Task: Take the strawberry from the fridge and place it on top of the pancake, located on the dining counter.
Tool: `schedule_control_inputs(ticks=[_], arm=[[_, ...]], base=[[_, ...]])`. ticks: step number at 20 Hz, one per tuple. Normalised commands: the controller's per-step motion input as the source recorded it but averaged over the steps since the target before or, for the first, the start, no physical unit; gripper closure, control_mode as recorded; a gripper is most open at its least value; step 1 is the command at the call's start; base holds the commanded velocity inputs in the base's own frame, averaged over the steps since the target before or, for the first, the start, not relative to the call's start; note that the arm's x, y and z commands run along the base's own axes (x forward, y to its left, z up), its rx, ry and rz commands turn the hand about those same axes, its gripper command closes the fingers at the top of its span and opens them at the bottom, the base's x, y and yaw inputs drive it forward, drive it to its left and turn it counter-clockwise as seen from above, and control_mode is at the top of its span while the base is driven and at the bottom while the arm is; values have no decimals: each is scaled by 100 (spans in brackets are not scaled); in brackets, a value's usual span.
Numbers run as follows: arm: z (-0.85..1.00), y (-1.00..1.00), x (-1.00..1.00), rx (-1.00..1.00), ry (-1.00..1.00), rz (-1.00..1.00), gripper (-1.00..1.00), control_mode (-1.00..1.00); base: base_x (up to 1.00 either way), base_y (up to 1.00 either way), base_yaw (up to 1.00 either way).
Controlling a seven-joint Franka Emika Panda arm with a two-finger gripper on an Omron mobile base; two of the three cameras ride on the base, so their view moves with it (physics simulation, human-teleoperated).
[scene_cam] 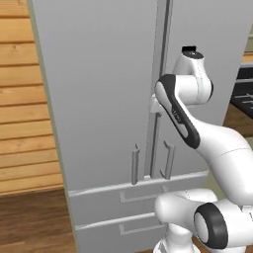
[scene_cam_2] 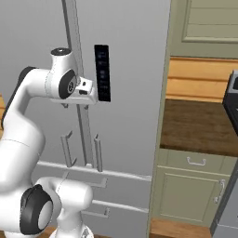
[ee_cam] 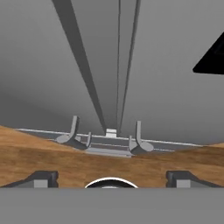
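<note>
Right, I've got the gripper (ee_cam: 111, 179) with jaws spread wide, nothing between them, and the hand pressed up near the centre seam of the fridge (scene_cam: 104, 99). Both fridge doors are closed (so I can't see the strawberry). The two vertical bar handles (scene_cam_2: 82, 151) sit below the hand, either side of the seam, with two drawers under them. Further right I see a brown wall counter (scene_cam_2: 200, 125) over pale green cabinets.
</note>
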Motion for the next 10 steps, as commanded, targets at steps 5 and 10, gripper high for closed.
schedule_control_inputs(ticks=[5,10], arm=[[0,0,0,0,0,0,-100,100],[0,0,0,0,0,0,-100,100]], base=[[-13,13,-1],[-56,0,0]])
